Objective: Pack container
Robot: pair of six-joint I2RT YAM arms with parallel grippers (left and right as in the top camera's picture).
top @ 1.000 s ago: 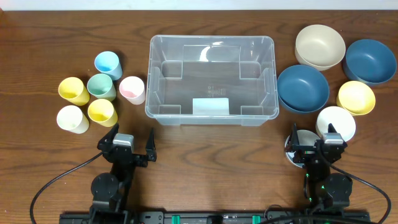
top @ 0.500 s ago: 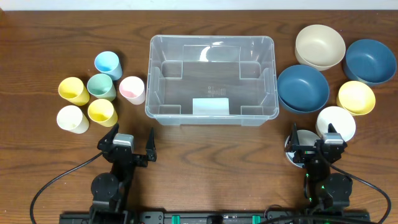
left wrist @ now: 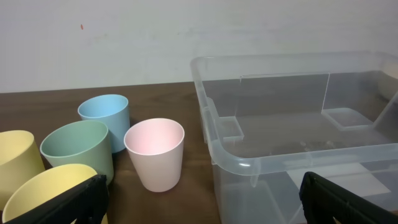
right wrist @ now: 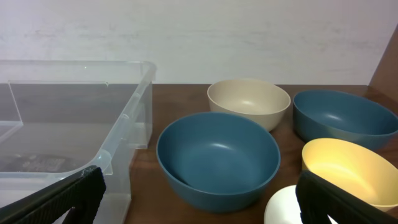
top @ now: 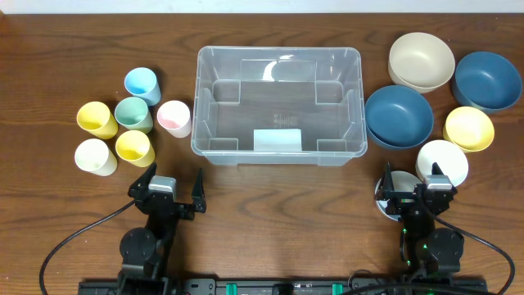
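— What is made out from overhead?
— A dark wooden table point(top: 286, 184) is seen, with the container point(top: 201, 106) set at its middle and nothing inside it. Nothing is packed yet, so the first pick is judged to be the step in hand.
— And the claws?
— The left gripper point(top: 172, 176) and the right gripper point(top: 411, 174) are spread wide near the front edge, and nothing is gripped.
— What is counted?
— Six cups are grouped left of the container: a blue cup point(top: 141, 82), a green cup point(top: 133, 114), a pink cup point(top: 173, 118), a cream cup point(top: 94, 156), a yellow cup point(top: 97, 120) and a second yellow cup point(top: 134, 147). Five bowls are counted on the right: a beige bowl point(top: 421, 61), a dark blue bowl point(top: 399, 115), a second dark blue bowl point(top: 487, 80), a yellow bowl point(top: 468, 129) and a white bowl point(top: 442, 162). A pale round shape under the right gripper is a sixth bowl.
— From the left wrist?
— A white wall point(left wrist: 124, 43) is shown behind. The pink cup is found just beside the container's corner, so a forward reach and a closing on that cup are probably called for.
— From the right wrist?
— The bowls are shown beside the container's end. For the nearest dark blue bowl, a pinch on its rim and a lift over the container's edge would be needed.
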